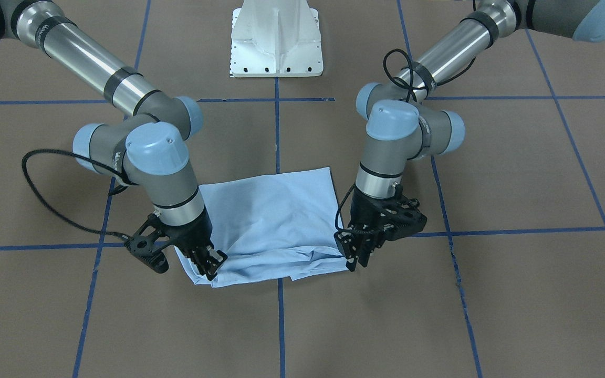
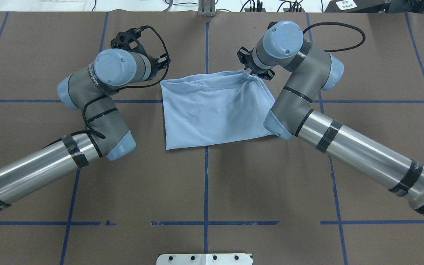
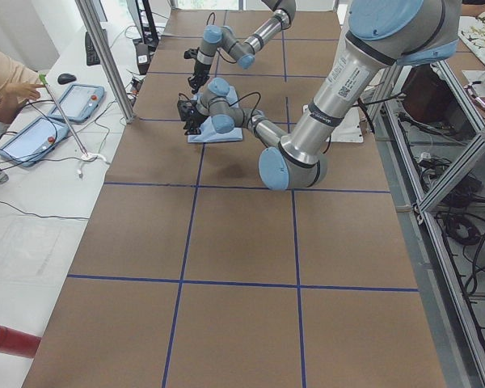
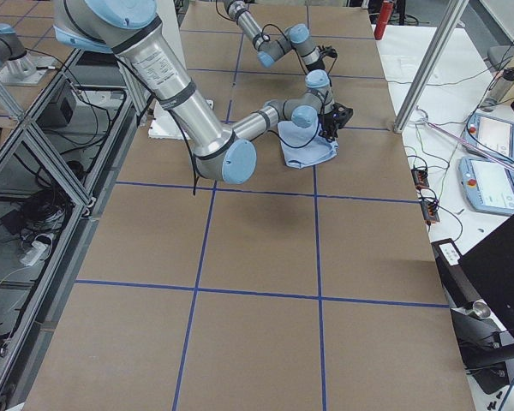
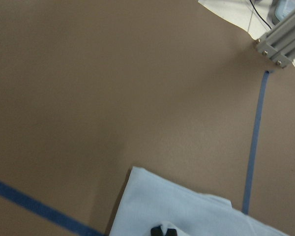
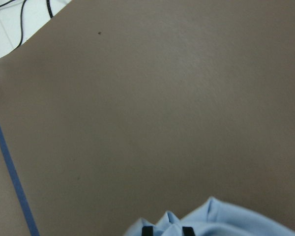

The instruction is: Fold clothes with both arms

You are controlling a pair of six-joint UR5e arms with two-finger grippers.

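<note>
The light blue T-shirt (image 1: 276, 210) (image 2: 215, 110) lies folded into a rough rectangle on the brown table, print and label hidden. Both grippers are at its edge farthest from the robot. My left gripper (image 1: 356, 262) (image 5: 163, 230) is at one far corner, its fingertips close together above the flat cloth (image 5: 177, 206). At the other far corner my right gripper (image 1: 212, 268) (image 2: 250, 71) (image 6: 166, 230) is shut on cloth that bunches up between its fingers (image 6: 226, 221). That corner rises in small folds.
The white pedestal base (image 1: 277, 39) stands on the robot's side of the shirt. Blue tape lines (image 2: 206, 176) cross the brown table. An aluminium post (image 5: 280, 39) stands beyond the far edge. A person's hand (image 3: 16, 85) rests near tablets on the side desk.
</note>
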